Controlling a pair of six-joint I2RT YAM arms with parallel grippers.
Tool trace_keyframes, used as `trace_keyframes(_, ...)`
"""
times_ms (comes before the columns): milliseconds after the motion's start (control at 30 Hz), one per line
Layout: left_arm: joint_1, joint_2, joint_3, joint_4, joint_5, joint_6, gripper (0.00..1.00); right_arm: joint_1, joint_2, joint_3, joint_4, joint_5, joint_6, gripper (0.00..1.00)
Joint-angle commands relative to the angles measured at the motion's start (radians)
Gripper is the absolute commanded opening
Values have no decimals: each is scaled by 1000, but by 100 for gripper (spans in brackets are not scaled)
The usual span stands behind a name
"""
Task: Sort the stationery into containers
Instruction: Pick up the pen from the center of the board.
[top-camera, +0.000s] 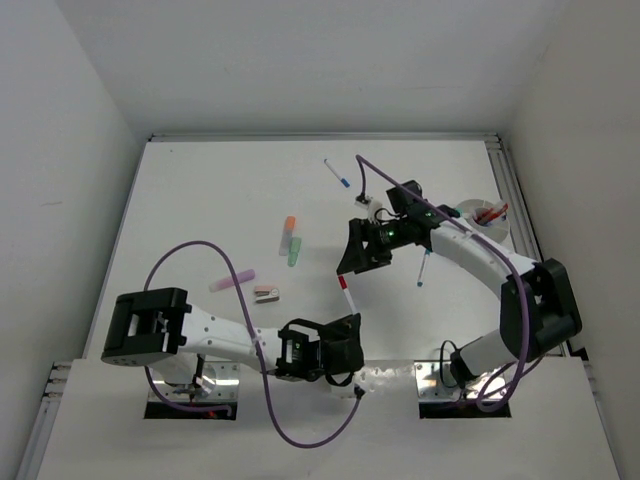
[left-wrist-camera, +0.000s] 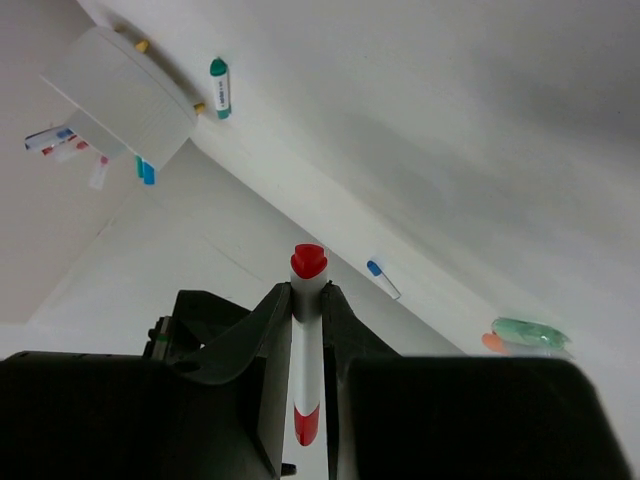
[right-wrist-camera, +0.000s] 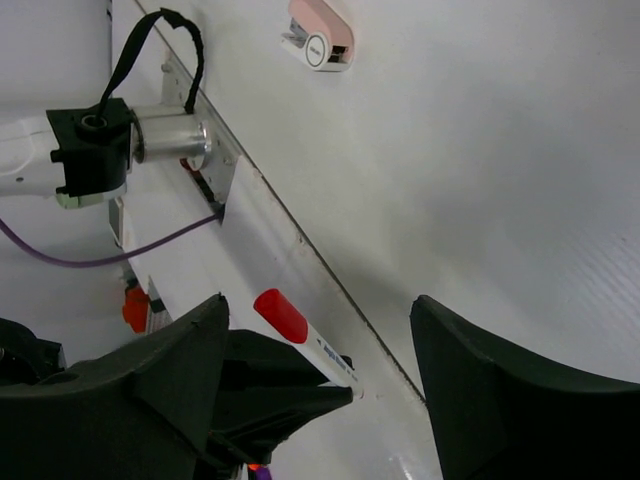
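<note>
My left gripper (top-camera: 345, 322) (left-wrist-camera: 308, 290) is shut on a thin white pen with red ends (top-camera: 345, 292) (left-wrist-camera: 306, 340) and holds it above the table, cap end out. My right gripper (top-camera: 354, 262) (right-wrist-camera: 320, 305) stands open just beyond that cap, and the pen (right-wrist-camera: 300, 335) shows between its spread fingers without touching them. A round white tub (top-camera: 470, 218) (left-wrist-camera: 120, 95) at the right edge has pens in it. Loose on the table lie one blue-capped pen (top-camera: 337, 175) (top-camera: 424, 268), orange (top-camera: 289, 228), green (top-camera: 295, 249) and pink (top-camera: 232, 281) highlighters, and a pink stapler (top-camera: 266, 293) (right-wrist-camera: 320, 35).
A teal-capped pen (left-wrist-camera: 220, 85) lies beside the tub. A purple cable (top-camera: 205, 250) loops over the left arm, another arcs above the right arm. White walls close in the table on three sides, and a metal rail (top-camera: 510, 190) runs along its right edge.
</note>
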Motion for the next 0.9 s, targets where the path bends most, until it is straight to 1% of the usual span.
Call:
trace_keyframes(0,-25,-24,20,39,-36,22,0,33,-7,23,18,1,5,70)
trace_keyframes(33,-26,-22,21,41,-37,24,0,37,-7,21,15,1,2,68)
trace_keyframes(67,-28,-21,24,35,-42,19,0,45,-8,23,5,3,0,64)
trace_keyframes(167,-33,-25,23,29,-40,13,0,56,-14,15,14,4,-4,59)
trace_keyframes(233,-33,-38,6,26,-36,22,0,65,-19,9,18,19,-20,49)
trace_keyframes(267,-33,-38,6,23,-36,22,0,68,-19,11,13,19,-29,49)
trace_keyframes(300,-33,-41,6,10,-33,21,0,74,-16,21,7,30,-41,44)
trace_keyframes(433,-31,-48,4,-26,-19,18,0,100,1,61,-76,53,-119,34)
trace_keyframes(600,-25,-50,0,-33,-17,19,0,126,5,89,-133,72,-182,25)
trace_keyframes(733,-23,-58,-8,-36,-20,21,0,132,7,95,-154,69,-199,14)
trace_keyframes(767,-25,-58,-9,-34,-23,21,0,131,2,95,-153,69,-204,5)
trace_keyframes(800,-23,-58,-14,-27,-28,21,0,132,1,97,-157,69,-205,2)
trace_keyframes(833,-26,-55,-19,-14,-45,19,7,131,-1,97,-159,69,-207,0)
trace_keyframes(867,-29,-49,-22,-5,-57,16,15,129,-4,101,-162,72,-208,0)
